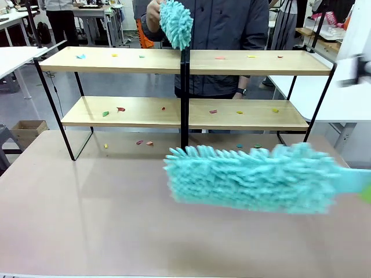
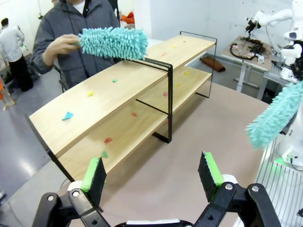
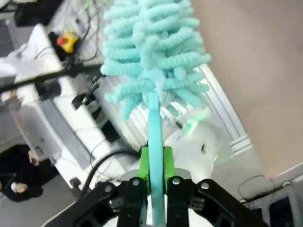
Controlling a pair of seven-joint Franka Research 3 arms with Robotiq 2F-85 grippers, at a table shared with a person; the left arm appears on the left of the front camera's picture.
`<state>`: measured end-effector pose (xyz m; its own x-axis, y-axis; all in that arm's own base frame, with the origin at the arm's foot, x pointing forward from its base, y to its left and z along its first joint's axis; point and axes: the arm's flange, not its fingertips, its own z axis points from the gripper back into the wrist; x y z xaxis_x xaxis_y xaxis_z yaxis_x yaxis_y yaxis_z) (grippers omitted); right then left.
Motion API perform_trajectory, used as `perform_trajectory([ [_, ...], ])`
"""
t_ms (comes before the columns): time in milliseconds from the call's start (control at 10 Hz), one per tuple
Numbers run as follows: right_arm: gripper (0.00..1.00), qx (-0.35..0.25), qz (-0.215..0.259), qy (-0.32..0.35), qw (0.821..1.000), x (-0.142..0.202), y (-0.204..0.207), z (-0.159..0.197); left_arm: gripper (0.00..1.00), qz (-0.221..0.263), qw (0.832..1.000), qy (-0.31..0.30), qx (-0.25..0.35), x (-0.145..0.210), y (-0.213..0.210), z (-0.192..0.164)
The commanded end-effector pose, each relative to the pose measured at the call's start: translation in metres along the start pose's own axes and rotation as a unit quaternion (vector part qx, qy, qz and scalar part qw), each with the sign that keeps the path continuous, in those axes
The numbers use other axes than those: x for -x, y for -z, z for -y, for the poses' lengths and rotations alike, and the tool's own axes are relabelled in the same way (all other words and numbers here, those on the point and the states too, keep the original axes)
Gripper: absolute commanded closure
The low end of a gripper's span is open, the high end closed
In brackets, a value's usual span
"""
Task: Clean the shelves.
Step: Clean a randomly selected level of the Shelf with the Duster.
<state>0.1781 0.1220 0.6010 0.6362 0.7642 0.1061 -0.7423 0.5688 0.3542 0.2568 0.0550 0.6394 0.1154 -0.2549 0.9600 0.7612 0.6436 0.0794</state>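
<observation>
Low in frame, the right claw (image 3: pixel 155 165) clamps a teal duster (image 1: pixel 249 176) by its handle, fluff forward for sweeping, the left claw (image 2: pixel 151 165) gapes empty, and beyond, the scrap-dotted shelves (image 1: pixel 127 61) span mid-frame under a person's own duster (image 1: pixel 175 23).

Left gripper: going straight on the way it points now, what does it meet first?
Probably the shelves, around the lower board by the black middle frame; the open left gripper aims there. Depth is unclear; it might graze the tabletop first.
</observation>
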Motion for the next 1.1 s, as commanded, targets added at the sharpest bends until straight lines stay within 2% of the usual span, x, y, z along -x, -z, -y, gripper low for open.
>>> perform_trajectory([
  [0, 0.88, 0.010, 0.044, 0.012, 0.999, -0.045, 0.038, -0.018, 0.00, 0.001, 1.000, 0.001, 0.003, 0.001, 0.001, 0.000],
  [200, 0.88, 0.066, 0.091, 0.038, 0.993, -0.054, 0.069, -0.049, 0.00, 0.001, 1.000, 0.001, 0.003, 0.001, 0.001, 0.000],
  [300, 0.88, 0.137, 0.017, 0.074, 0.988, -0.037, 0.055, -0.048, 0.00, 0.001, 1.000, 0.001, 0.003, 0.001, 0.001, 0.000],
  [400, 0.88, 0.037, 0.056, 0.022, 0.997, -0.060, 0.060, -0.033, 0.00, 0.001, 1.000, 0.001, 0.003, 0.001, 0.001, 0.000],
  [600, 0.88, 0.037, 0.056, 0.022, 0.997, -0.060, 0.060, -0.033, 0.00, 0.001, 1.000, 0.001, 0.003, 0.001, 0.001, 0.000],
  [700, 0.88, 0.066, 0.049, 0.028, 0.996, -0.055, 0.063, -0.044, 0.00, 0.001, 1.000, 0.001, 0.003, 0.001, 0.001, 0.000],
  [900, 0.88, 0.087, 0.133, 0.056, 0.986, -0.106, 0.082, -0.047, 0.00, 0.001, 1.000, 0.001, 0.003, 0.001, 0.001, 0.000],
  [1000, 0.88, 0.107, 0.154, 0.096, 0.978, -0.131, 0.093, -0.051, 0.00, 0.001, 1.000, 0.001, 0.003, 0.001, 0.001, 0.000],
])
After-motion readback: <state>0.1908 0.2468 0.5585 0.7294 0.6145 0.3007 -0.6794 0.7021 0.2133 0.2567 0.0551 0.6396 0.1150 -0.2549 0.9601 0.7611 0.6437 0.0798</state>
